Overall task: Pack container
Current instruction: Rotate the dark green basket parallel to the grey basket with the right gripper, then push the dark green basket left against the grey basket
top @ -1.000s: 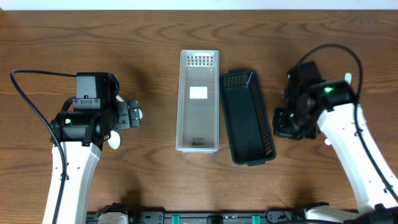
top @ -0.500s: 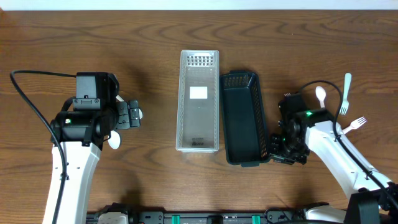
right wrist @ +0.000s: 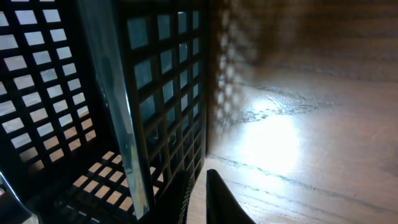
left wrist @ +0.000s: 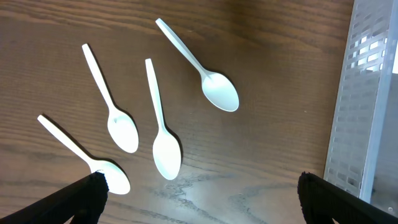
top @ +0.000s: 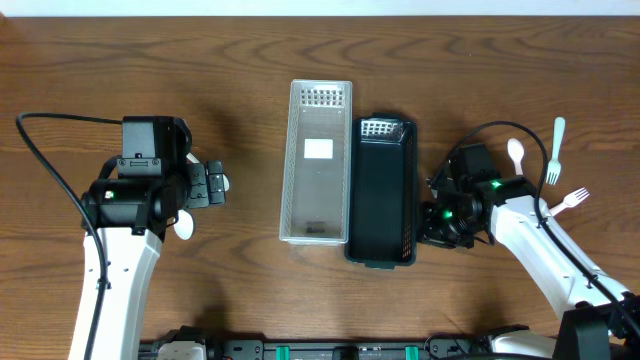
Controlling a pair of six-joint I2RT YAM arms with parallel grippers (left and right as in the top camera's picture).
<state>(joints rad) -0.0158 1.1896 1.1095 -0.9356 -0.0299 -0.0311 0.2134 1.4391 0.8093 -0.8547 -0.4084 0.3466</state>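
Note:
A white perforated basket (top: 318, 190) stands mid-table, and its wall shows in the left wrist view (left wrist: 367, 112). A black mesh basket (top: 382, 200) lies parallel against its right side. My right gripper (top: 432, 222) is shut, with its fingers (right wrist: 200, 199) against the outside of the black basket's right wall (right wrist: 161, 93) and nothing between them. My left gripper (top: 215, 185) is open and empty above several white plastic spoons (left wrist: 166, 155) lying on the table, its fingertips (left wrist: 199, 199) wide apart.
A white spoon (top: 516, 152) and two white forks (top: 555, 150) (top: 574, 198) lie on the table at the right, behind my right arm. Cables trail from both arms. The table's far edge runs along the top.
My right gripper has come down to the black basket's right side and shoved it left. The basket has swung from tilted to straight against the white basket. My left arm has not moved.

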